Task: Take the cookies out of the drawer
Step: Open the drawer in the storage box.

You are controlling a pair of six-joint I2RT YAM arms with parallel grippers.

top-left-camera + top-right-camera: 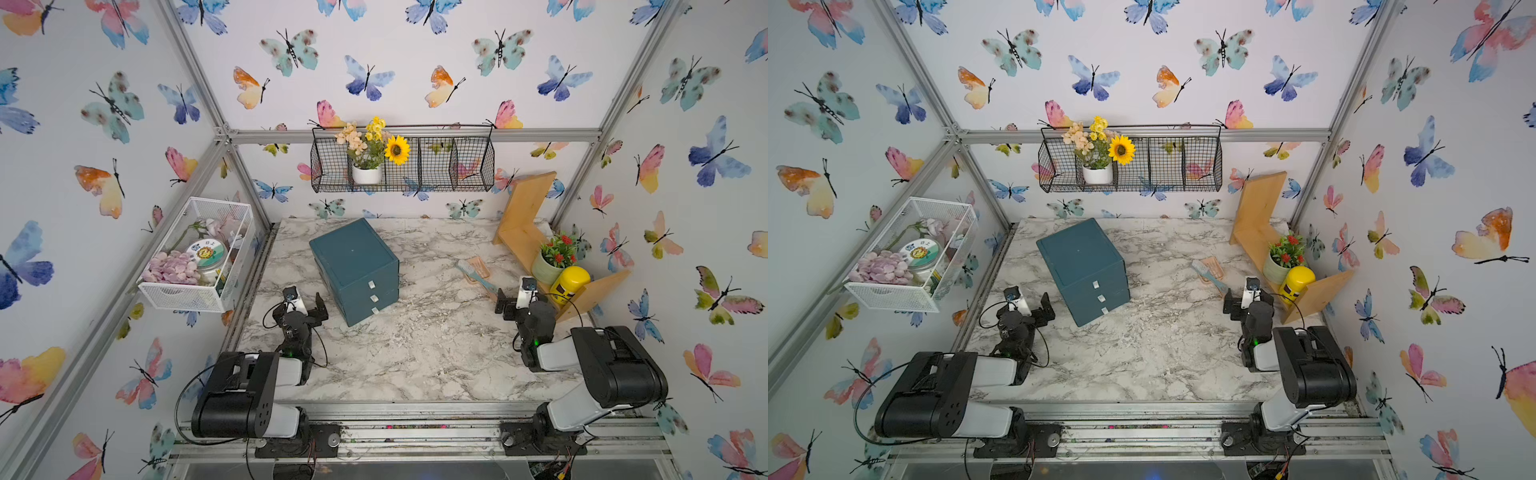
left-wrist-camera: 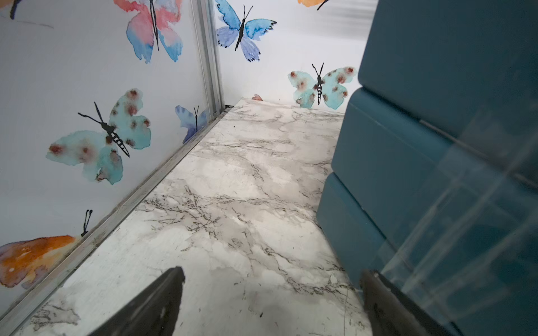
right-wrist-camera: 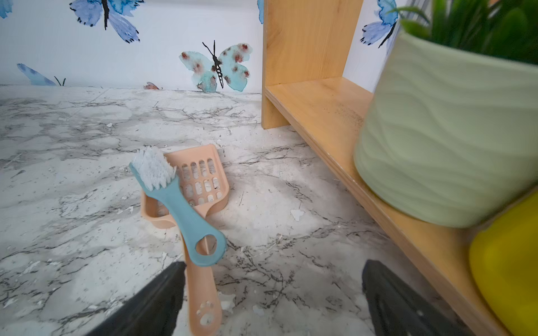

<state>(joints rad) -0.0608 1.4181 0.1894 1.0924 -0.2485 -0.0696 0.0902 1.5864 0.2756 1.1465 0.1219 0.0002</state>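
Observation:
A teal chest [image 1: 353,257] [image 1: 1079,257] with three drawers stands at the middle of the marble table, turned at an angle. All three drawers are shut, each with a small white pull tab [image 1: 373,298]. The cookies are hidden. My left gripper [image 1: 305,309] [image 1: 1030,309] stands open just left of the chest's front corner, with only bare tabletop between its fingers [image 2: 273,272]; the chest's side [image 2: 407,145] rises beside one finger. My right gripper [image 1: 517,301] [image 1: 1246,301] is open at the right [image 3: 273,264], holding nothing.
A teal brush [image 3: 177,203] lies across a peach scoop [image 3: 201,180] just ahead of the right gripper. A wooden shelf [image 1: 523,232] at the right carries a green plant pot [image 1: 548,268] and a yellow container [image 1: 569,282]. A white mesh basket [image 1: 195,253] hangs on the left wall.

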